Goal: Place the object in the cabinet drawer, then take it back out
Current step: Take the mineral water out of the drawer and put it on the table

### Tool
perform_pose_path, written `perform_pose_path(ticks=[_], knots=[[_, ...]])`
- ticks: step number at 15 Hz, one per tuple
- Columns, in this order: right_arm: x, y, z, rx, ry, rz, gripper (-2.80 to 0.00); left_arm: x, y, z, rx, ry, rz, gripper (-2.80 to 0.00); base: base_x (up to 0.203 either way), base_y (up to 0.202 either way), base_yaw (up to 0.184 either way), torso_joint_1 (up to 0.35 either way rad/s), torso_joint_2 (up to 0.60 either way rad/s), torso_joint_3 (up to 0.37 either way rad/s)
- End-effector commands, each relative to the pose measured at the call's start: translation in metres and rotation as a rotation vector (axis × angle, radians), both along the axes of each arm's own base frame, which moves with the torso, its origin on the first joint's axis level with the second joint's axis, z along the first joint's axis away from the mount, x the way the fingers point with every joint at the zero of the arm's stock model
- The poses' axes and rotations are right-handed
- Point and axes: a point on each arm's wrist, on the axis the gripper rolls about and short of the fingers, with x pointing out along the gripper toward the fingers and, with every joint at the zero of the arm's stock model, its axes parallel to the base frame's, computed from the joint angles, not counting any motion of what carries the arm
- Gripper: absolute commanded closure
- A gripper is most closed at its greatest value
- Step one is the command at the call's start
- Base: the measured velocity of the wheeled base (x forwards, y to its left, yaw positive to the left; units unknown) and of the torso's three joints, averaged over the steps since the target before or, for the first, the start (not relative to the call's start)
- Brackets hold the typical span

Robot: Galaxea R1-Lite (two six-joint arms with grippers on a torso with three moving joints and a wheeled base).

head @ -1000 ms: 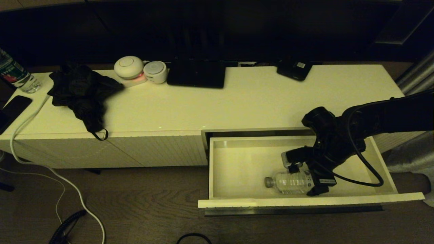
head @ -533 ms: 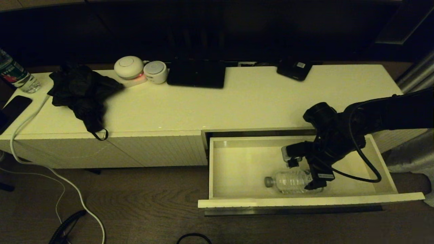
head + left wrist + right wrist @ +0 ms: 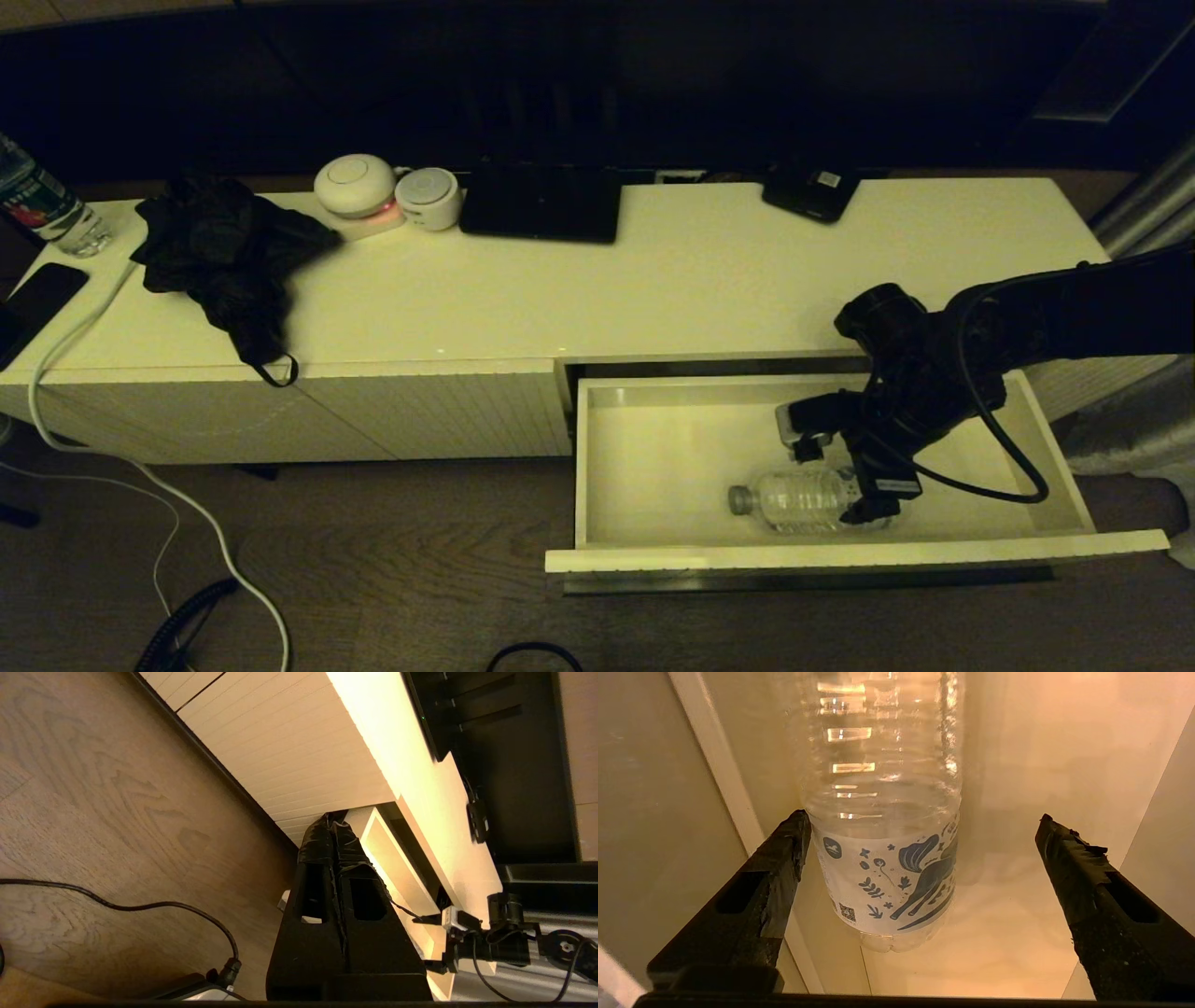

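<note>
A: Nearest us, the cabinet drawer (image 3: 934,551) stands pulled out, its white front edge toward us. What do we have inside?

B: We see the water bottle (image 3: 798,499) lying on its side on the drawer floor, close to the front wall, cap pointing to our left. Our right gripper (image 3: 845,481) hangs over the bottle's base end, inside the drawer.

A: And the jaws?

B: Spread wide. In the right wrist view the two black fingers (image 3: 759,896) stand far apart; the bottle sits off-centre between them, close by one finger, and whether that finger touches it we cannot tell. There is a clear gap to the other. Nothing is pinched.

A: Our left gripper (image 3: 334,847)?

B: Parked low beside the cabinet, over the wooden floor (image 3: 93,788), fingers pressed together, holding nothing.

A: Farther back?

B: On the cabinet top (image 3: 709,280) we see a black cloth (image 3: 224,257) on the left, two round white devices (image 3: 387,191) beyond it, and a dark flat slab (image 3: 541,205) by the back edge.
</note>
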Motion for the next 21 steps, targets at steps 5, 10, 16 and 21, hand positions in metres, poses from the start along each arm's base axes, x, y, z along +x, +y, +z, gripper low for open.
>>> perform_pose_path(ticks=[5,10,16,21], knots=[[0.003,0.000,-0.011,-0.007,0.016,0.001,-2.80,0.000,0.000,0.000,-0.005,-0.002,0.000,0.00,0.000,0.000,0.000,0.000,0.00,0.000],[0.004,-0.001,-0.011,-0.007,0.018,0.000,-2.80,0.000,0.000,0.000,-0.005,-0.002,0.000,0.00,0.000,0.000,0.000,0.000,0.00,0.000],[0.004,-0.001,-0.012,-0.005,0.023,-0.007,-2.80,0.000,0.000,0.000,-0.005,-0.002,0.000,0.00,0.000,0.000,0.000,0.000,0.00,0.000],[0.003,0.001,-0.014,-0.006,0.028,-0.002,-2.80,0.000,0.000,0.000,-0.005,-0.002,0.000,0.00,0.000,0.000,0.000,0.000,0.00,0.000]])
